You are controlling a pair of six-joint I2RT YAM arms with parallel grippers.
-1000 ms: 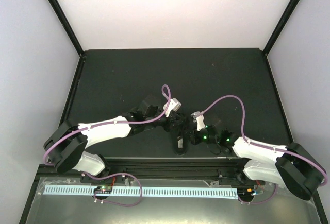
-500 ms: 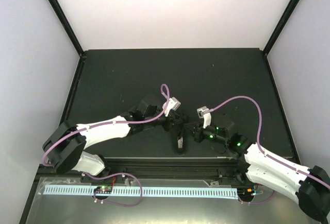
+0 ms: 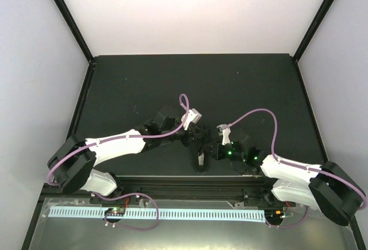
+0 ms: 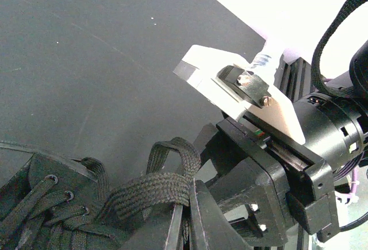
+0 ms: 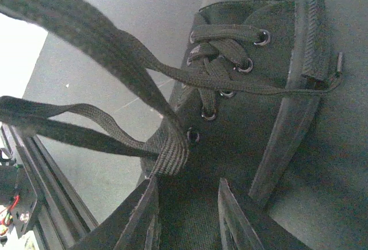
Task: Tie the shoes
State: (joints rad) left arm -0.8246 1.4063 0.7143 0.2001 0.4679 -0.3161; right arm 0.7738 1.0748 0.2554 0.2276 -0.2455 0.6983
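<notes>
Left gripper (image 4: pixel 185 205) pinched shut on lace (image 4: pixel 150 188) of shoe (image 3: pixel 199 161). Right gripper (image 5: pixel 187 197) just right, jaws parted, holding nothing, lace brushing one finger (image 5: pixel 144 212).

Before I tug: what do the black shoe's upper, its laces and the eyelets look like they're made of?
The small black shoe's upper: matte woven cloth, probably canvas, by its fine grain. The flat black laces: braided textile with visible ribbed weave, no sheen. The round eyelets: likely metal, since their rims glint; plastic is possible.
</notes>
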